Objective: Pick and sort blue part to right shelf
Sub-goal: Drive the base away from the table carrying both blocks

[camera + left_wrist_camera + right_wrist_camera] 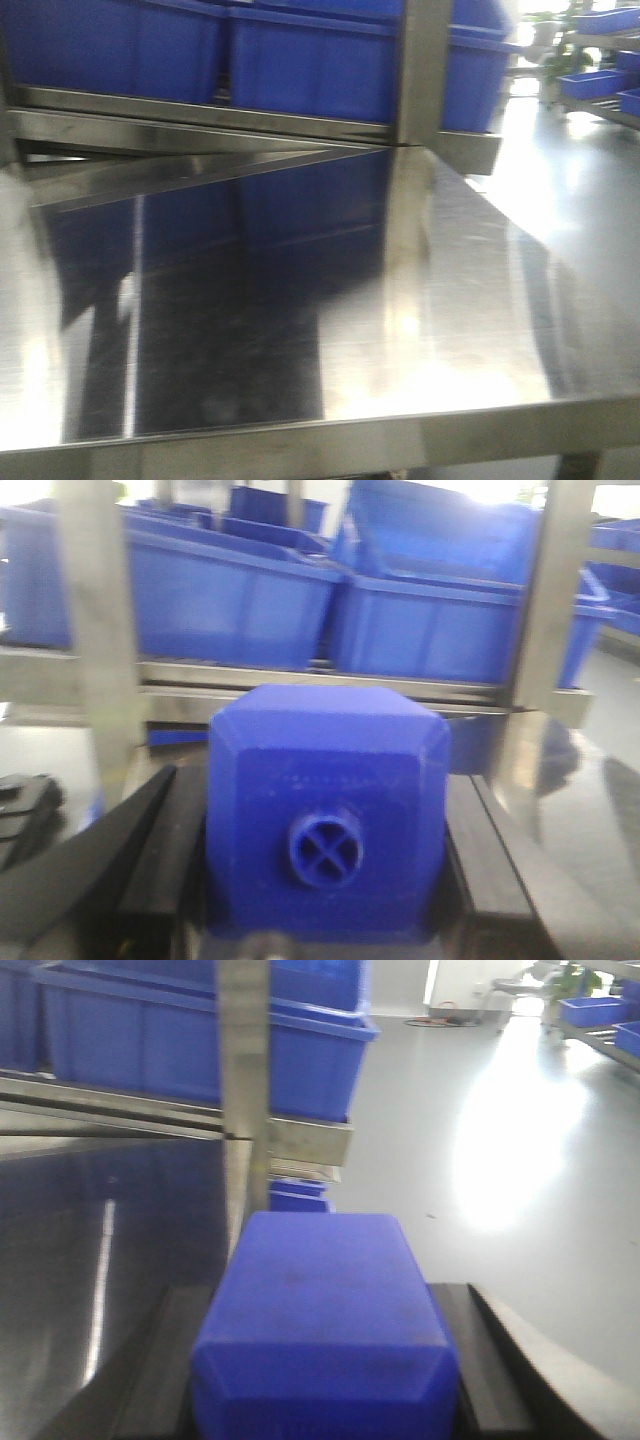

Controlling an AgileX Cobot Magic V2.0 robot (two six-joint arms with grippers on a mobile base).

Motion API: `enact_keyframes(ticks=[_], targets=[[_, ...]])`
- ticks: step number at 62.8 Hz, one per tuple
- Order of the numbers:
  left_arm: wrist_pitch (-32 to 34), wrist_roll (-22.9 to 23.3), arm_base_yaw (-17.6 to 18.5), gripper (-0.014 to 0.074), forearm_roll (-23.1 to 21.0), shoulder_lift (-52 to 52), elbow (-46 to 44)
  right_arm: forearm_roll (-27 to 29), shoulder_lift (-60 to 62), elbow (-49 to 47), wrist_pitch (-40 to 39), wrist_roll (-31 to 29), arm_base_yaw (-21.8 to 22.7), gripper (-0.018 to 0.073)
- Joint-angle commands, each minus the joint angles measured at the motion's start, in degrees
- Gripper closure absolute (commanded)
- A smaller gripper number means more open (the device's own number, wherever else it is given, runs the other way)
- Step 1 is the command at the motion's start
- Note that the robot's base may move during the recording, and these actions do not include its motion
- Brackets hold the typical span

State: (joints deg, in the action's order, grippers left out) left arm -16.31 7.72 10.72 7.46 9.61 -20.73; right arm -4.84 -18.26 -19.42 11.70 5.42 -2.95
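- Right wrist-mounted view: the blue part (322, 1305) is a long, smooth block of blue plastic. Its top face is flat and it has sloped shoulders at the end nearest the camera. No cap shows from this angle.
- The rack (424, 60) is steel, with an upright post and a flat front bar. It carries large blue bins (310, 65) set side by side. Their walls hide the insides, so I cannot tell what they hold.
- More blue bins (592, 80) sit on another rack, far off to the right.
- The right pincer (318, 1360) is closed on the blue part, with a black finger (160, 1360) pressed to each long side. The part points at the rack's post, over the shiny steel table (450, 300).
- The left pincer (328, 880) grips a blue block (330, 770) that has a small round cross-marked knob. It faces the bins (230, 610).
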Motion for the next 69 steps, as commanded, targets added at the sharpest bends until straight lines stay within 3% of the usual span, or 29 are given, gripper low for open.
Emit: enact_keyframes(ticks=[1,69], targets=[[5.2,0.0,-0.1,0.019,0.3,0.6,-1.7,-0.6,-0.3,-1.7,-5.2,-0.1,0.2,0.018],[5.2,0.0,-0.1,0.019,0.3,0.6,-1.7,-0.6,-0.3,-1.7,-5.2,-0.1,0.2,0.018]])
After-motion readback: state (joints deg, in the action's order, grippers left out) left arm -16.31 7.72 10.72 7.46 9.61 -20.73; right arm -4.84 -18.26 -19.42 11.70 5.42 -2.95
